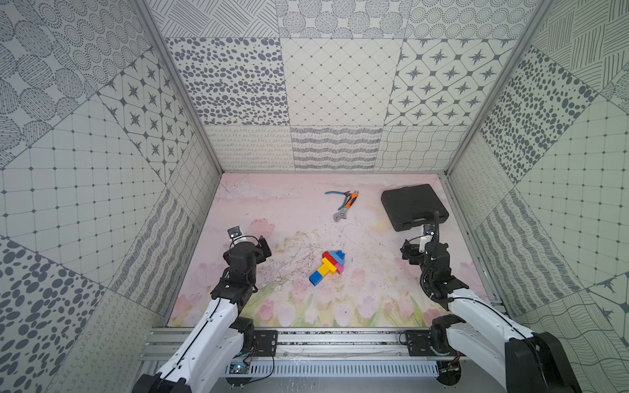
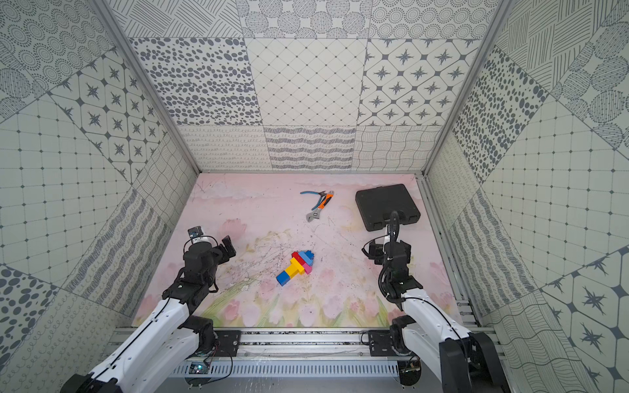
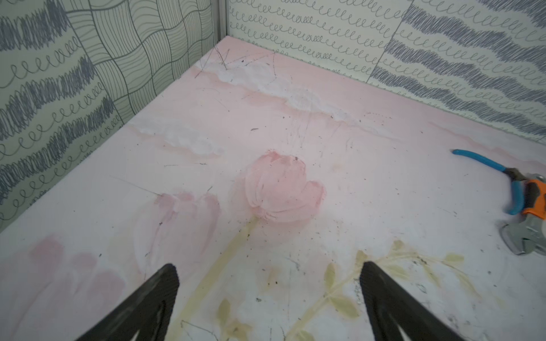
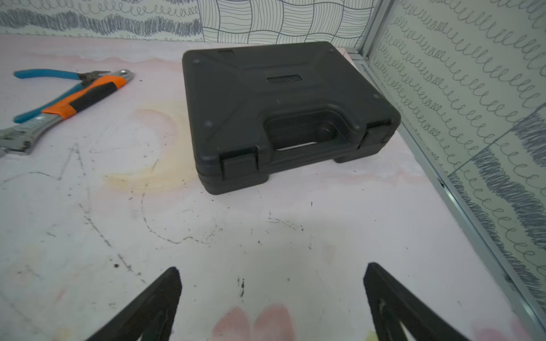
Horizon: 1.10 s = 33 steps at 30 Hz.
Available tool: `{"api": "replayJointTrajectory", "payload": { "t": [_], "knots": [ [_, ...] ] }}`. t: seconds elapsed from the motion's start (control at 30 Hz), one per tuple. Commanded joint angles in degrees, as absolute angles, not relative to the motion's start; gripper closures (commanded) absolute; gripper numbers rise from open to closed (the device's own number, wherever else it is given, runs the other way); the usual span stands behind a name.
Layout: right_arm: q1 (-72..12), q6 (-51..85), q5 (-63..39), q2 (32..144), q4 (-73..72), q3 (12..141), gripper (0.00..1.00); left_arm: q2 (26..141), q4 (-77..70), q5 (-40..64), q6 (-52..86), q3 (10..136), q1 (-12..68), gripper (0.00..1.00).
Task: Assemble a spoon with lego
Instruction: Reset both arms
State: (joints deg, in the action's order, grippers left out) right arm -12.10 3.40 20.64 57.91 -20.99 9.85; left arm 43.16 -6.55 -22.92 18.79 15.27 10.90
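Find multicoloured studded plastic-brick spoon [image 1: 327,268] lying flat on pink flower-painted tabletop [image 1: 374,272], well apart from black left gripper [image 3: 269,271] and black right gripper [image 4: 271,271], both spread wide and empty; judge a careless grasp liable to pry loose the narrow blue-and-yellow handle bricks, held by studs alone.

The case [image 4: 283,112] is seen as black moulded plastic, matt and faintly grained. Beside it, the wrench [image 4: 79,99] is shown with a bare, dull grey metal head and an orange-and-black rubbery grip. The pliers [image 4: 44,73] touching it are sheathed in a smooth blue coating. The table [image 4: 266,236] under the case is matt, pale and scuffed with dark scratches. Well apart from the case, the spoon [image 1: 328,267] is seen as smooth, slightly glossy studded plastic.
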Motion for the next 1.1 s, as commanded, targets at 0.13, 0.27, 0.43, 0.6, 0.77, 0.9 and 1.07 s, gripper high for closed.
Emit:
{"api": "replayJointTrajectory", "payload": {
  "t": [0.13,0.27,0.43,0.6,0.77,0.9,1.07],
  "knots": [
    [-10.5,-0.8,20.1,77.9,-63.6,9.8,0.02,61.3,-45.1,-26.9,3.3,7.7,7.4,0.02],
    [-9.3,-1.2,17.8,92.2,-74.2,12.3,0.02,76.2,-53.6,-23.9,3.6,13.4,4.5,0.02],
    [-6.5,2.3,17.1,89.7,-58.7,18.5,0.02,91.5,-53.1,-19.2,0.9,22.2,3.3,0.10],
    [-3.9,4.8,14.3,88.9,-50.9,22.0,0.02,88.9,-47.5,-15.4,3.6,22.8,2.1,0.02],
    [-3.9,4.7,14.3,88.9,-50.7,21.9,0.02,90.7,-52.4,-14.8,1.2,22.1,2.3,0.02],
    [-3.9,4.7,14.2,88.9,-50.7,21.9,0.02,89.9,-49.8,-14.7,2.0,22.7,2.5,0.02],
    [-3.9,4.7,14.2,88.9,-50.7,22.0,0.02,90.1,-49.8,-14.4,2.0,22.7,2.1,0.02]
  ]
}}
